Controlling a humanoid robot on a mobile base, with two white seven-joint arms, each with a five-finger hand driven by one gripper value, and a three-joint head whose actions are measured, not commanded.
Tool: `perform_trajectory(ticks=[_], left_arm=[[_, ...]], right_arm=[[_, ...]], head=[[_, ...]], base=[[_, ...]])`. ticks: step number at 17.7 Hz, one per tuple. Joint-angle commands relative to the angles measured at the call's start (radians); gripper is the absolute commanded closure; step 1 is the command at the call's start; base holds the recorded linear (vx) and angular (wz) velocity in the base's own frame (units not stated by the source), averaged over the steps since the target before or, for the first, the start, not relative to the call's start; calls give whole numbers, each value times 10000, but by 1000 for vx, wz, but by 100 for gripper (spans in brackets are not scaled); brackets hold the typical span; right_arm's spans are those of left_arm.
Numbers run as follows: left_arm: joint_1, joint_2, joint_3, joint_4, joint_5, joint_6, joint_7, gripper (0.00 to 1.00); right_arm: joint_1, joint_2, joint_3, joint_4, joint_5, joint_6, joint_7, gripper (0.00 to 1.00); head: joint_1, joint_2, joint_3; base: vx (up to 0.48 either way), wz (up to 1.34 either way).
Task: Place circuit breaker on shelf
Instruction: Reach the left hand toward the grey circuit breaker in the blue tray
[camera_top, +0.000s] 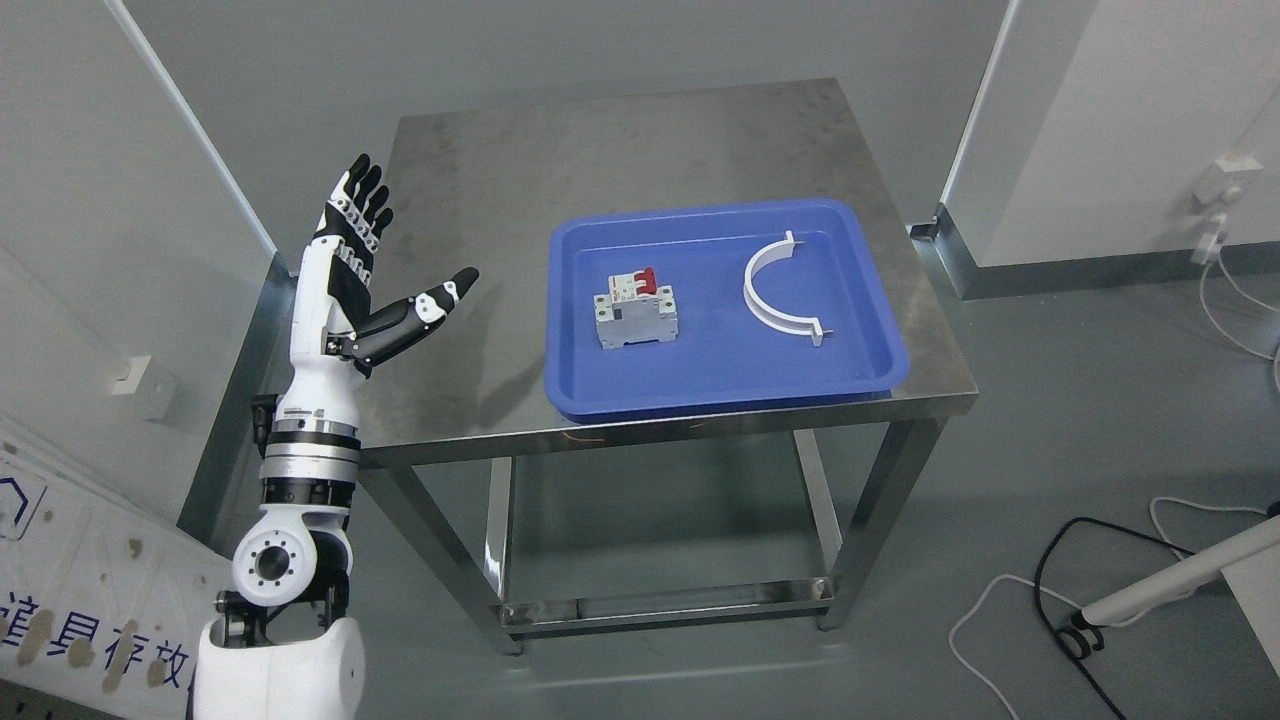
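A grey circuit breaker with red switches lies in a blue tray on a steel table. My left hand is raised over the table's left edge, well left of the tray. Its fingers are spread straight and its thumb points toward the tray. It holds nothing. My right arm does not show.
A white half-ring clamp lies in the tray to the right of the breaker. White wall panels stand at left and right. Cables and a white wheeled leg lie on the floor at lower right.
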Motion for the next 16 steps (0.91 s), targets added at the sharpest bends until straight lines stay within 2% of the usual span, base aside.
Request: perform_trajectory(ticks=[1, 4, 7, 10, 12, 16], left_arm=[[-71, 175, -83, 52, 292, 83, -750, 0], [-208, 175, -145, 205, 231, 144, -876, 0], [-622, 414, -176, 909, -289, 252, -1794, 0], [-975, 811, -267, 1203, -1758, 252, -3248, 0], [-1509, 950, -771, 1325, -2649, 267, -3881, 0], [-2415, 997, -1417, 2061, -3818, 328, -4006, 1]], right_arm=[[0, -175, 0, 0, 0, 0, -3, 0], [0, -175, 0, 0, 0, 0, -3, 0], [0, -175, 0, 0, 0, 0, -3, 0], [0, -175, 0, 0, 0, 0, -3, 0], [0, -175, 0, 0, 0, 0, -3, 0], [0, -175, 0, 0, 0, 0, -3, 0]], head=[[0, 0, 0], [0, 0, 0], [0, 0, 0], [0, 0, 0], [0, 0, 0], [0, 0, 0]], base=[[0, 0], [0, 0], [0, 0], [0, 0], [0, 0], [0, 0]])
